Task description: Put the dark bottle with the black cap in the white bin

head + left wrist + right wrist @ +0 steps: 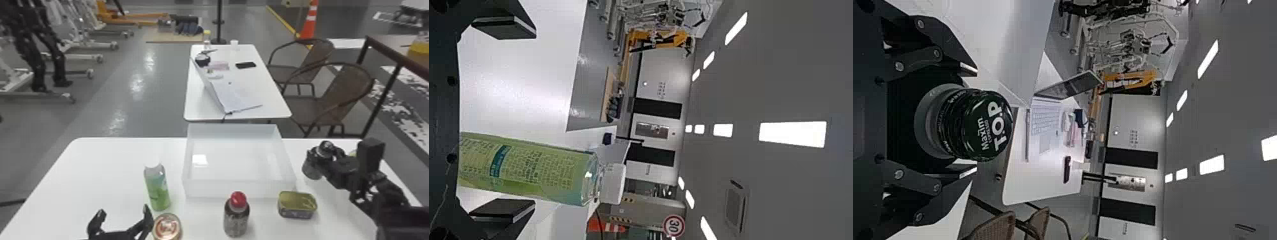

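Observation:
At the right of the head view, my right gripper is shut on the dark bottle, holding it beside the right wall of the white bin. The bottle's black cap points up. In the right wrist view, the fingers of my right gripper press both sides of the bottle's body, and the black cap sticks out beyond them. My left gripper stays low at the left of the head view, open; the left wrist view also has this gripper with its fingers wide apart.
A green bottle and a can stand near the left gripper. In front of the bin are a red-capped bottle and a flat tin. Behind the bin is a second table with a laptop.

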Robot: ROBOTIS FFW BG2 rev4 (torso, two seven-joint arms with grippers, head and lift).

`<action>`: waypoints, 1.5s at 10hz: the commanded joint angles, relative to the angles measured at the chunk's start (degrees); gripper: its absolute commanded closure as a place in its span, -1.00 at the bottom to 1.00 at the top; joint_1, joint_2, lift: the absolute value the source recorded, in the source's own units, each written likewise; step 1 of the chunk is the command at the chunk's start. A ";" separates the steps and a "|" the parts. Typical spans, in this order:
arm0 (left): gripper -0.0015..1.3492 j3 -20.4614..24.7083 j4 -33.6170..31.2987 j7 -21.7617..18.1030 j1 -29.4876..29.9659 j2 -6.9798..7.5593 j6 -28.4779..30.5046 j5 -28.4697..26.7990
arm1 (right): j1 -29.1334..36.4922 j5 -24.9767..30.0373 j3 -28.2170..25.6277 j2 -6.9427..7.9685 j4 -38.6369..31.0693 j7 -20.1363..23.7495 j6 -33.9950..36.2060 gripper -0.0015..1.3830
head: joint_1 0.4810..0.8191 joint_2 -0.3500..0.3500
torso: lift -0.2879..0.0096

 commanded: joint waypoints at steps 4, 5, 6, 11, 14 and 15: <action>-0.84 -0.03 0.09 0.00 -0.15 -0.15 0.27 0.12 | 1.20 0.76 0.09 3.27 -17.42 -0.35 10.41 0.49 | -0.60 0.00 | 0.26; -0.84 -0.12 0.17 0.00 -0.15 -0.15 0.36 0.12 | 0.15 0.41 0.70 3.80 -17.42 -0.35 10.50 0.49 | -0.60 0.00 | 0.26; -0.84 -0.21 0.26 0.00 -0.23 -0.15 0.36 0.21 | -1.87 -0.65 2.55 3.71 -15.23 -0.35 9.62 0.49 | -0.60 0.00 | 0.26; -0.84 -0.65 0.79 0.00 -0.67 -0.15 0.27 0.65 | -8.55 -5.48 9.93 7.05 3.41 -0.43 3.11 0.49 | -0.60 0.00 | 0.26; -0.84 -0.73 1.05 0.00 -0.76 -0.15 0.01 0.91 | -8.82 -8.30 10.19 7.40 11.05 -0.43 3.03 0.49 | -0.60 0.00 | 0.26; -0.84 -0.73 1.14 0.00 -0.76 -0.15 -0.08 1.00 | -8.82 -8.38 10.19 7.40 11.93 -0.43 3.03 0.49 | -0.60 0.00 | 0.26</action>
